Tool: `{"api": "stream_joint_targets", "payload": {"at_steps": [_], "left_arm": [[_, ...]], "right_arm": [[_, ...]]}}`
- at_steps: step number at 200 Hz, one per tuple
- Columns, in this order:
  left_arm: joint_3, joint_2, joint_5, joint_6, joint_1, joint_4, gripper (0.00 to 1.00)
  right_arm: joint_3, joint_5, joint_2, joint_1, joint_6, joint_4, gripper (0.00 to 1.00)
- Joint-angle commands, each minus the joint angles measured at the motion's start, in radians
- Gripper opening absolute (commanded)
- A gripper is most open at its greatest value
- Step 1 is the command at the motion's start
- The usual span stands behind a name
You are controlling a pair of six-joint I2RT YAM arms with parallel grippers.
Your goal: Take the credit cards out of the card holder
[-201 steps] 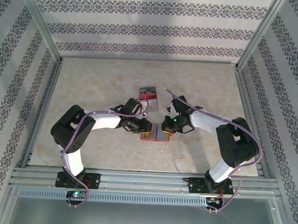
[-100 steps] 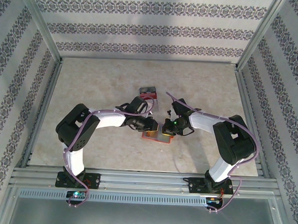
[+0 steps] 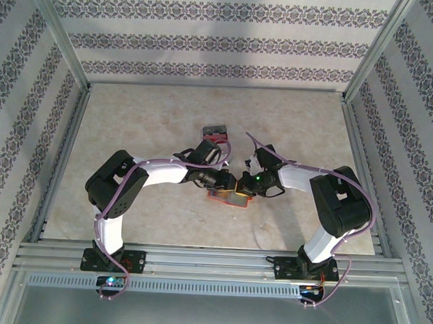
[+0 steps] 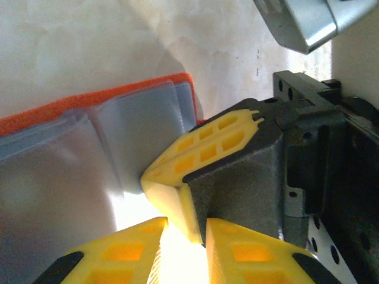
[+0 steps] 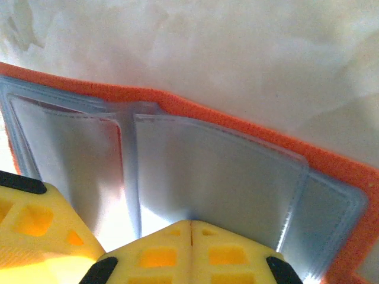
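Two claws meet over the holder (image 3: 229, 200) in the top view; it lies open, inner side up, mid table (image 3: 131, 128), just in front of the tray (image 3: 213, 135); left claw (image 3: 225, 181) and right claw (image 3: 240, 185) nearly touch.

Left wrist cam: left claw's fingers sit a bit apart, can't tell if they pinch anything; right claw's tip pokes the grey-blue pocket edge.

Right wrist cam: right claw pressed together, tip on a pocket; holder's open, so that bit's done; pulling cards out is all ahead, I'd guess.
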Motion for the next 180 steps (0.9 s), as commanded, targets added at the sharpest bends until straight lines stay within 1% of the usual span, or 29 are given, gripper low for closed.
{"api": "stream_joint_targets", "payload": {"at_steps": [1,19,32,44,58,68,81,119,147,180], "left_arm": [[0.014,-0.001,0.03,-0.018,-0.013,0.048,0.24],[0.019,-0.024,0.044,-0.019,-0.013,0.062,0.24],[0.017,-0.054,0.046,-0.022,-0.013,0.078,0.24],[0.014,-0.09,0.027,-0.009,-0.011,0.063,0.26],[0.019,-0.134,-0.018,0.031,0.0,-0.003,0.28],[0.018,-0.162,-0.052,0.059,0.017,-0.061,0.3],[0.0,-0.196,-0.083,0.082,0.05,-0.111,0.35],[-0.09,-0.238,-0.12,0.113,0.143,-0.178,0.44],[-0.135,-0.224,-0.105,0.115,0.174,-0.16,0.5],[-0.165,-0.176,-0.06,0.077,0.183,-0.074,0.5]], "right_arm": [[-0.054,0.012,0.042,-0.018,-0.016,0.053,0.0],[-0.066,-0.025,0.049,-0.026,-0.013,0.09,0.0],[-0.067,-0.027,0.05,-0.029,-0.012,0.1,0.0],[-0.066,-0.023,0.05,-0.031,-0.012,0.099,0.0],[-0.066,-0.018,0.046,-0.033,-0.011,0.098,0.0],[-0.064,-0.012,0.043,-0.033,-0.014,0.093,0.0],[-0.062,-0.004,0.043,-0.034,-0.018,0.085,0.0],[-0.06,0.01,0.052,-0.033,-0.026,0.068,0.0],[-0.058,0.016,0.049,-0.033,-0.03,0.06,0.0],[-0.055,0.018,0.047,-0.033,-0.033,0.051,0.0]]}}
